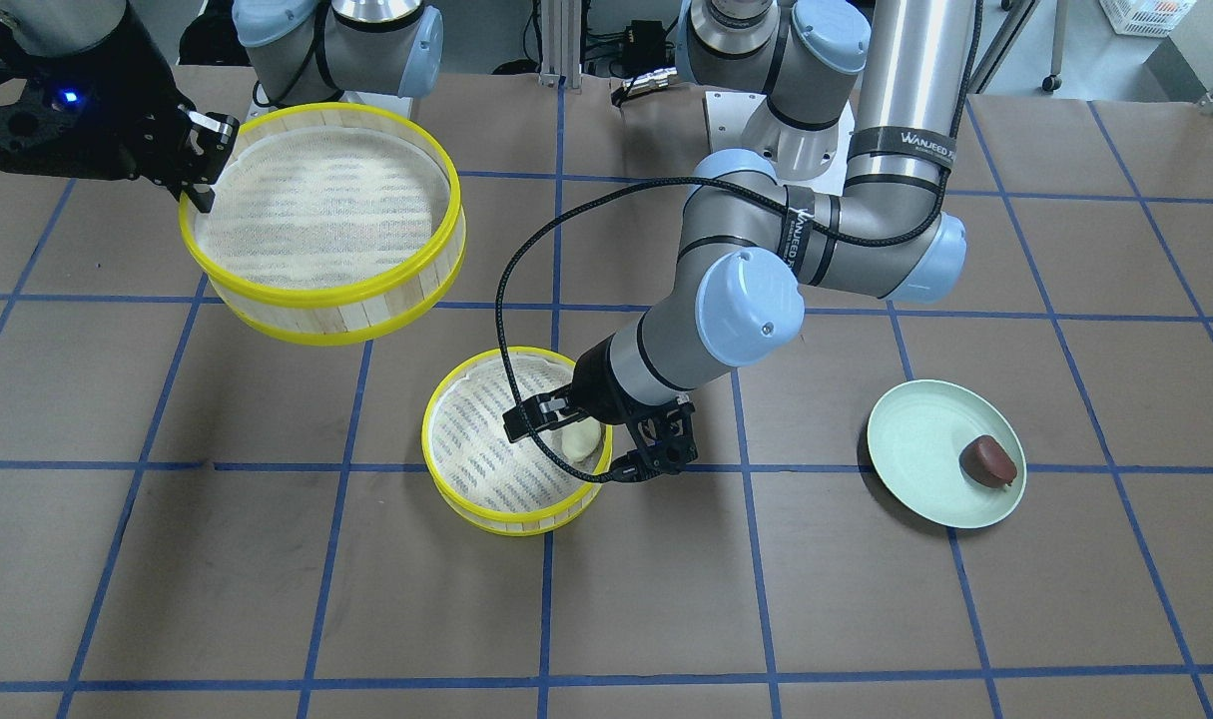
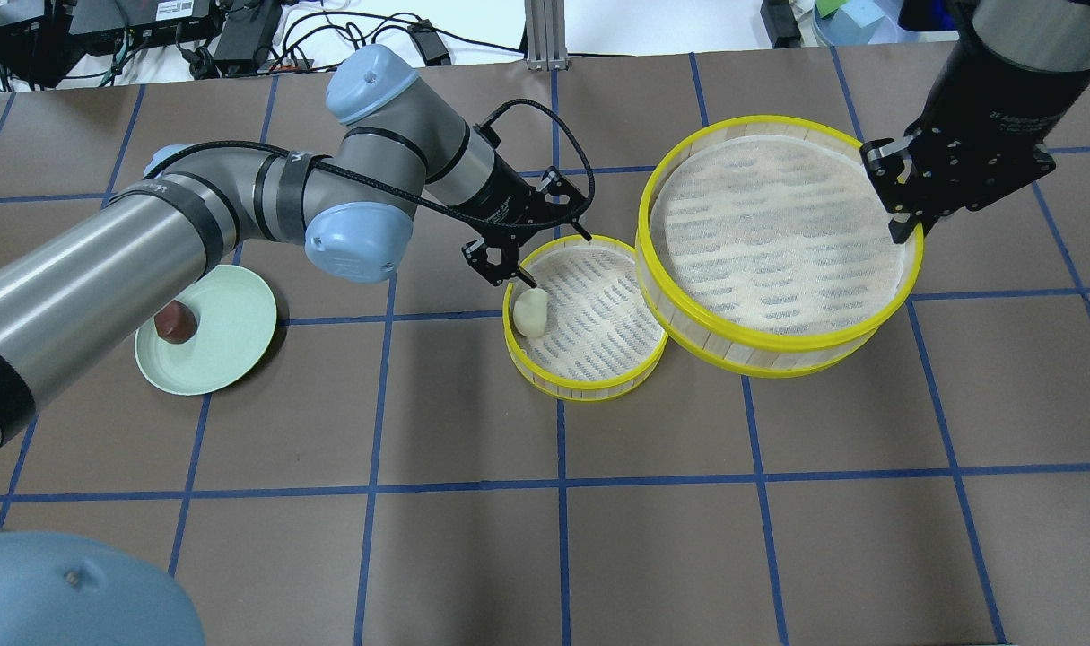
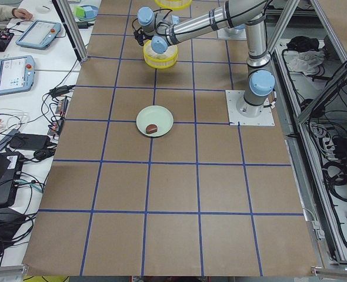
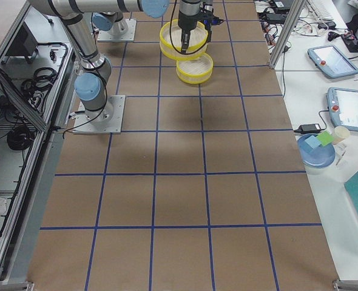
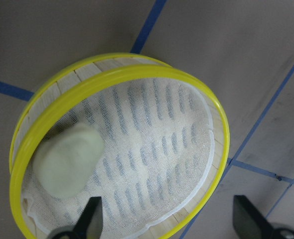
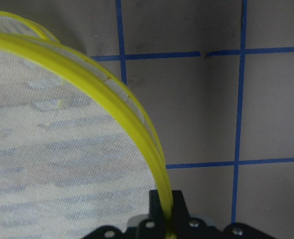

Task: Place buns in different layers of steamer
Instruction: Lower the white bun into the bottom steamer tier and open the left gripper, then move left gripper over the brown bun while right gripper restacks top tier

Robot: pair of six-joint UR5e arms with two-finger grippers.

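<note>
Right, status. My left fingers (image 5: pixel 90 216) are spread wide and hold nothing. They hang over one edge of the resting steamer layer (image 2: pixel 585 388), a round shallow tray with a pale wooden slat wall, bright yellow rim and whitish mesh liner. It sits on the worktop (image 2: pixel 742 538), which is brown with a blue tape grid. In the left wrist view one finger is over the mesh by the wall, and the other is outside the rim, over the worktop.

The pale cream bun (image 2: pixel 530 314) lies on that mesh, close to the wall on my left side of the tray. One fingertip is just beside it. I cannot tell whether they touch.

My right fingers (image 2: pixel 905 226) are clamped on the yellow rim of the lifted steamer layer (image 2: pixel 778 345), same build as the other, with one finger inside the wall and one outside. That layer hangs clear of the worktop. In the overhead view its edge overlaps the resting layer's rim on my right side. The right side view shows it higher and partly above the resting one.

The dark reddish-brown bun (image 1: pixel 987 461) sits on the pale green round plate (image 1: pixel 915 429), near its edge. The plate is well apart from both layers, off to my left. In the overhead view my left arm partly covers bun and plate.
</note>
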